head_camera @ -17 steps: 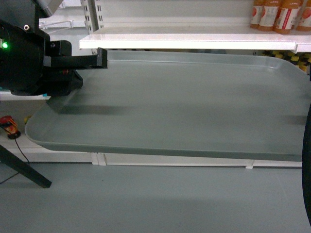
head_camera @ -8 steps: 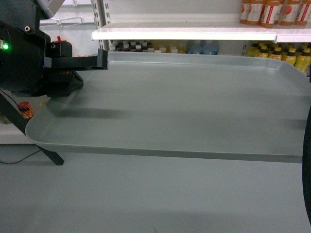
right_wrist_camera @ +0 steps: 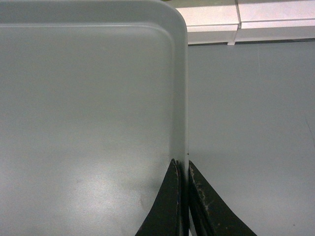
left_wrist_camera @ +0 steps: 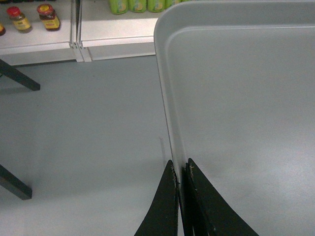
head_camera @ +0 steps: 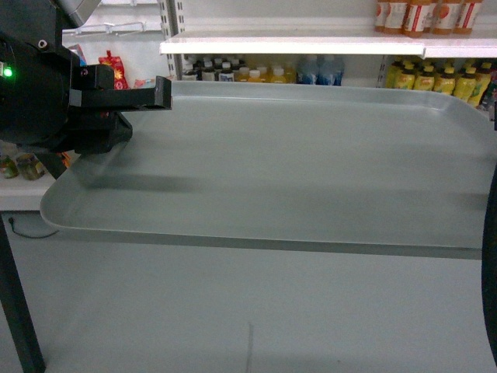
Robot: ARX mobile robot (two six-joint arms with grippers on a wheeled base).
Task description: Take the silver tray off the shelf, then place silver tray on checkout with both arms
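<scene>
The silver tray hangs level in the air, spanning almost the whole head view, with nothing on it. My left gripper is shut on the rim of its left short side, one finger lying over the rim. My right gripper is shut on the rim of the right short side; in the head view only a black sliver of that arm shows. The white shelf stands behind the tray, apart from it. The checkout is out of view.
Bottles stand on the shelf, with more drinks on the level below. Jars sit on a low white shelf at left. A dark stand leg stands on the grey floor at the left edge of the head view.
The shelves have slid up and to the right in the head view and look farther off. The tray and both grippers keep the same places in the view.
</scene>
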